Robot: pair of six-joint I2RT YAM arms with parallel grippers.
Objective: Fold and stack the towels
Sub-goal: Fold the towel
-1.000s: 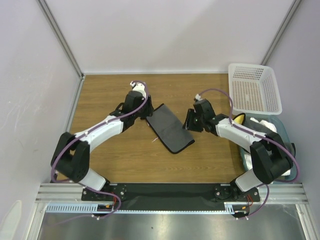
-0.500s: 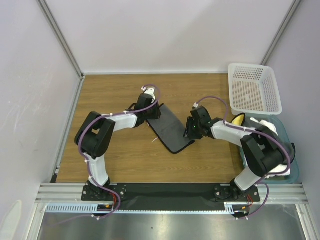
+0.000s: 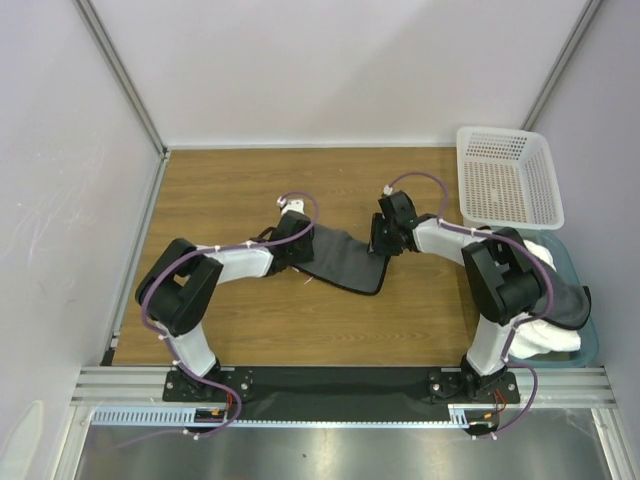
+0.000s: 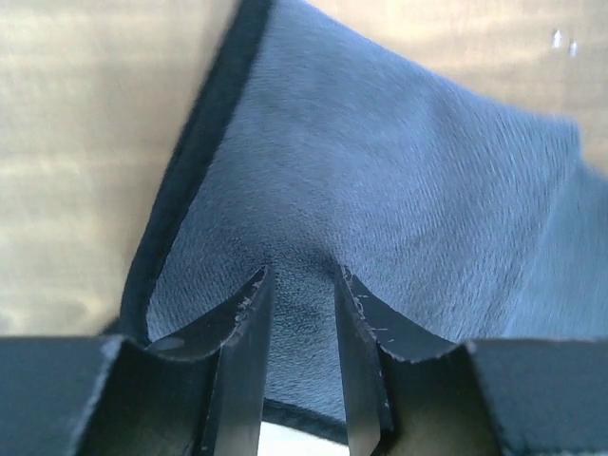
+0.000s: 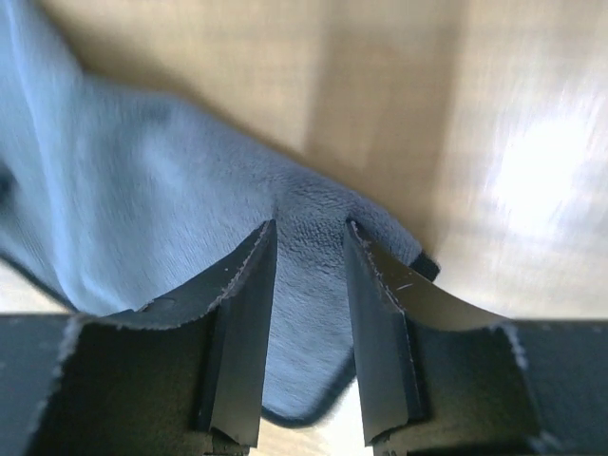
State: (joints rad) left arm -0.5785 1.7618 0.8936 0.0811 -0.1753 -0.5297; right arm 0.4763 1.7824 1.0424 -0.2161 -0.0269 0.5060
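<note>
The small dark grey towel (image 3: pixel 345 266) with a blue edge lies between my two grippers on the middle of the wooden table. My left gripper (image 3: pixel 303 243) is part open on its left end; in the left wrist view the grey towel (image 4: pixel 380 180) runs in between the fingers of the left gripper (image 4: pixel 302 273). My right gripper (image 3: pixel 383 243) is part open at the right corner; the right wrist view shows the grey towel (image 5: pixel 142 209) between the fingers of the right gripper (image 5: pixel 310 226). The white towel (image 3: pixel 542 337) lies in the bin at right. The yellow towel is hidden.
A white perforated basket (image 3: pixel 508 180) stands at the back right. A teal bin (image 3: pixel 578 268) sits off the table's right edge, partly behind my right arm. Grey walls close in the table on three sides.
Both grippers have closed in on the grey towel and come down on its ends. The towel, flat and slanted before, is now stretched sideways between them.
</note>
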